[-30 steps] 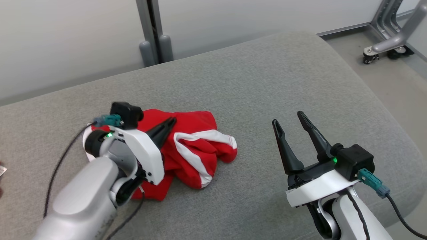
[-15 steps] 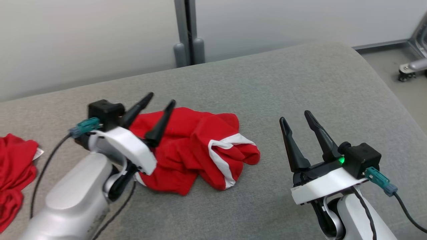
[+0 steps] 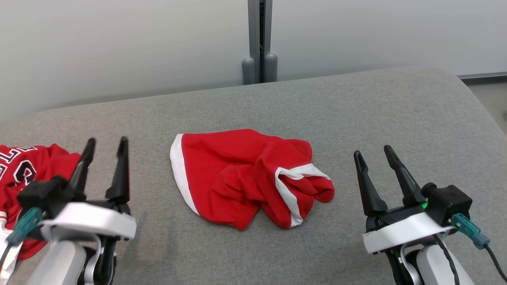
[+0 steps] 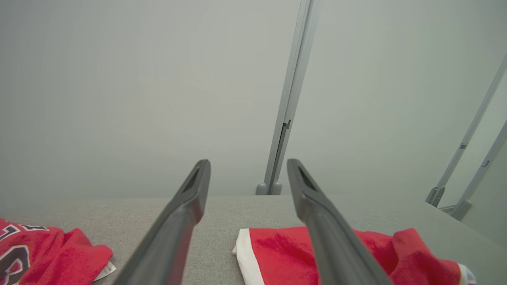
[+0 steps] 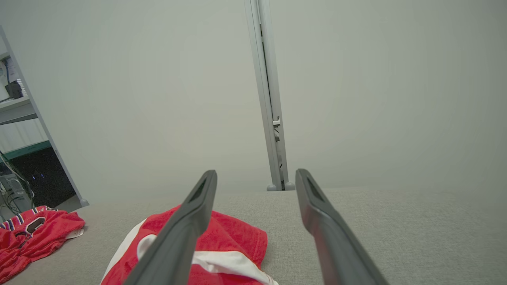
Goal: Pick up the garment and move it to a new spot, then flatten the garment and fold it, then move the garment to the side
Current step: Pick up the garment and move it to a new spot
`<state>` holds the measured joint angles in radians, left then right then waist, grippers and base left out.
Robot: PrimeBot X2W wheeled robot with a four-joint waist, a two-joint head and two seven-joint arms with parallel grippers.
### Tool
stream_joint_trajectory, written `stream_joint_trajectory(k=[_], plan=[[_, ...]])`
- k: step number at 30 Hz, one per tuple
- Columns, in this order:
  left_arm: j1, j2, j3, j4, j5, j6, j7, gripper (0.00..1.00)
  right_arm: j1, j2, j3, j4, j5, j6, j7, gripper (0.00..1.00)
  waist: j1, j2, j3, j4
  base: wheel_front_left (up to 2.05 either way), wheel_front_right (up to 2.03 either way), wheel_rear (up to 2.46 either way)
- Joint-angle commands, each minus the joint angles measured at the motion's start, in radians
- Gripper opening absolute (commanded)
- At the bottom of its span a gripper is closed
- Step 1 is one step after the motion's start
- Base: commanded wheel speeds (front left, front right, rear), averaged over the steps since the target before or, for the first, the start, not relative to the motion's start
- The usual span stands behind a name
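Your left hand wide open, empty | right hand likewise | red shorts crumpled between them on grey cushion | right wrist view adds shelf beyond jersey

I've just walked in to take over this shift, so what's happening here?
A two-armed robot is working on a red garment with white trim, which lies crumpled in the middle of the grey cushion. The left gripper and right gripper are poised either side of it, jaws open, holding nothing. It is not yet flattened or folded. A second red jersey lies at the far left.
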<state>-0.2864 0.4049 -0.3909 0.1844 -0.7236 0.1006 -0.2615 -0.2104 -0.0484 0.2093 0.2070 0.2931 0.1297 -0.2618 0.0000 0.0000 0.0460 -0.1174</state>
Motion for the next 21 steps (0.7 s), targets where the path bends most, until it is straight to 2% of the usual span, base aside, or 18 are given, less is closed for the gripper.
stream_joint_trajectory(k=[1, 4, 8, 16, 21], plan=[[0.027, -0.004, 0.035, -0.024, 0.025, 0.011, -0.005, 1.00, 0.013, -0.006, -0.007, -0.005, -0.012, 0.002, -0.005, 1.00, 0.0000, 0.0000, -0.004, 0.005, 0.00, 0.00, 0.00], [0.147, -0.044, 0.148, -0.085, 0.094, 0.025, -0.005, 1.00, 0.025, -0.006, -0.030, -0.016, -0.033, 0.002, -0.005, 1.00, 0.0000, 0.0000, -0.008, 0.012, 0.00, 0.00, 0.00], [0.231, -0.099, 0.248, -0.134, 0.169, 0.027, -0.005, 1.00, 0.043, -0.006, -0.053, -0.034, -0.040, 0.002, -0.005, 1.00, 0.0000, 0.0000, -0.013, 0.016, 0.00, 0.00, 0.00], [0.348, -0.236, 0.347, -0.199, 0.280, -0.027, -0.005, 1.00, 0.070, -0.005, -0.086, -0.055, -0.048, 0.002, -0.005, 1.00, 0.0000, 0.0000, -0.025, 0.025, 0.00, 0.00, 0.00], [0.362, -0.282, 0.370, -0.186, 0.318, -0.072, -0.005, 1.00, 0.083, -0.005, -0.093, -0.049, -0.054, 0.002, -0.005, 1.00, 0.0000, 0.0000, -0.030, 0.034, 0.00, 0.00, 0.00]])
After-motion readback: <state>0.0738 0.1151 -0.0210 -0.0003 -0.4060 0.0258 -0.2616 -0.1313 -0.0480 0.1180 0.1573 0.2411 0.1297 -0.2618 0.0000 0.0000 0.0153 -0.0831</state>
